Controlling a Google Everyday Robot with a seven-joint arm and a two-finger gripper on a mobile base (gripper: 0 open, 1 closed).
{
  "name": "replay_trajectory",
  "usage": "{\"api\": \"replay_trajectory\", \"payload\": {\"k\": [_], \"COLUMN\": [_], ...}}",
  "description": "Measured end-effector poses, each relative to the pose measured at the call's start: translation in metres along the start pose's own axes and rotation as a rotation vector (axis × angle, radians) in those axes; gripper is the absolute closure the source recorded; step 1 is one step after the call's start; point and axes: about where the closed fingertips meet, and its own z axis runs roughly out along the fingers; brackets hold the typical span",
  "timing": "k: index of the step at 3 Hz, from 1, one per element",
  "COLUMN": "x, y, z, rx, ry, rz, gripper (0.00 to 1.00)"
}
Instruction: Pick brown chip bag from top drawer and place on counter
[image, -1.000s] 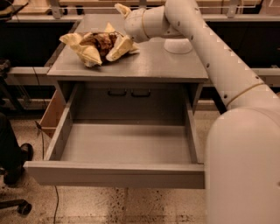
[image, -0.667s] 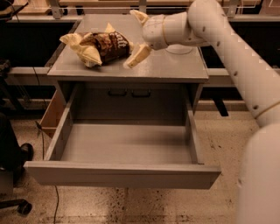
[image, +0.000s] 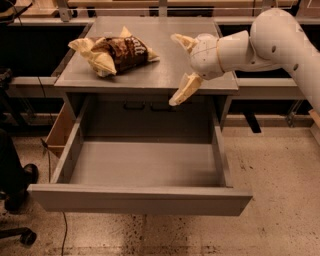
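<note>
**Brown chip bag lying on counter; gripper spread and holding nothing**

Item location: the brown chip bag (image: 116, 54) lies on its side on the counter (image: 167, 27), in the upper left of the frame, towards the left part of that surface. Its pale yellow-tan ends are crumpled outwards and the dark middle panel with white lettering faces up. It is wholly on the counter, not in the drawer.

Gripper: the gripper (image: 172, 70) is in the upper centre-right of the frame, over the right-hand front part of the counter and to the right of the bag. There is a clear gap between the two, with no contact. Its two tan fingers (image: 186, 89) are spread wide, one pointing up and left, the other angled down past the counter's front edge. Nothing sits between them. The white arm (image: 277, 37) enters from the upper right corner.

Drawer: the top drawer (image: 140, 199) stands pulled fully out across the centre and lower part of the frame, its grey floor and low sides in plain view.

Surroundings: a tan board-like object (image: 61, 131) leans just beside the drawer's left side. The speckled floor (image: 270, 165) fills the lower right.
</note>
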Motion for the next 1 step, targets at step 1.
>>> {"api": "replay_trajectory", "payload": {"k": [1], "x": [0.0], "y": [0.0024], "z": [0.0023], "rx": [-0.007], "ry": [-0.001], "rz": [0.001], "gripper": [0.0]}}
